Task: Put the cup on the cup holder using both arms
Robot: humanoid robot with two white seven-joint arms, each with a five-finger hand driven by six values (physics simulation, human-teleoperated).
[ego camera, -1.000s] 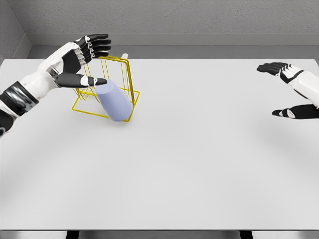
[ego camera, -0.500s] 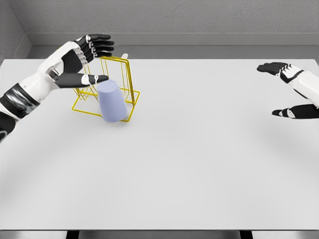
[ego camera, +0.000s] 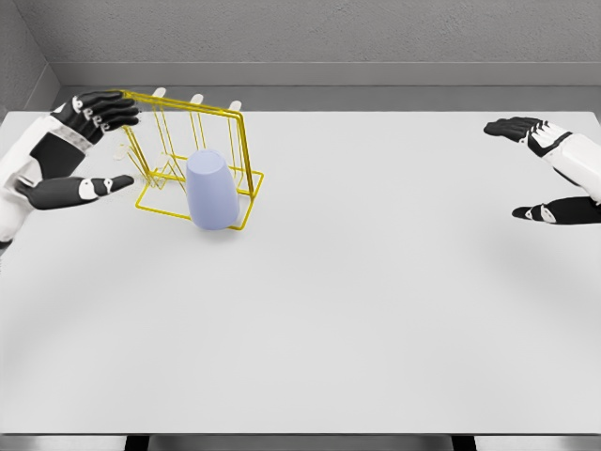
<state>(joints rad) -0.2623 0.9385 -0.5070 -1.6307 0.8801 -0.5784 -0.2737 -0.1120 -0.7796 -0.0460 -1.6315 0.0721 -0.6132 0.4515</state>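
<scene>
Near zone: broad bare stretch of white desk (ego camera: 357, 338) from the front edge up to mid-depth, unobstructed across its full width.

Mid-depth, left: lavender cup (ego camera: 209, 190), inverted with its closed end up, seated on the front part of the yellow wire cup holder (ego camera: 192, 155), its lower rim at the holder's front base wire. Held by neither hand.

Mid-depth, far left: left hand (ego camera: 70, 150), fingers spread and empty, thumb extended toward the holder's base, upper fingers close to the holder's top left corner; contact there not discernible. Clear gap between this hand and the cup.

Mid-depth, far right: right hand (ego camera: 549, 169) at the picture's right edge, spread and empty, thumb low and fingers high, well apart from cup and holder, with open desk between.

Far zone: white-tipped pegs of the holder rising near the desk's rear edge; grey wall (ego camera: 329, 33) beyond.
</scene>
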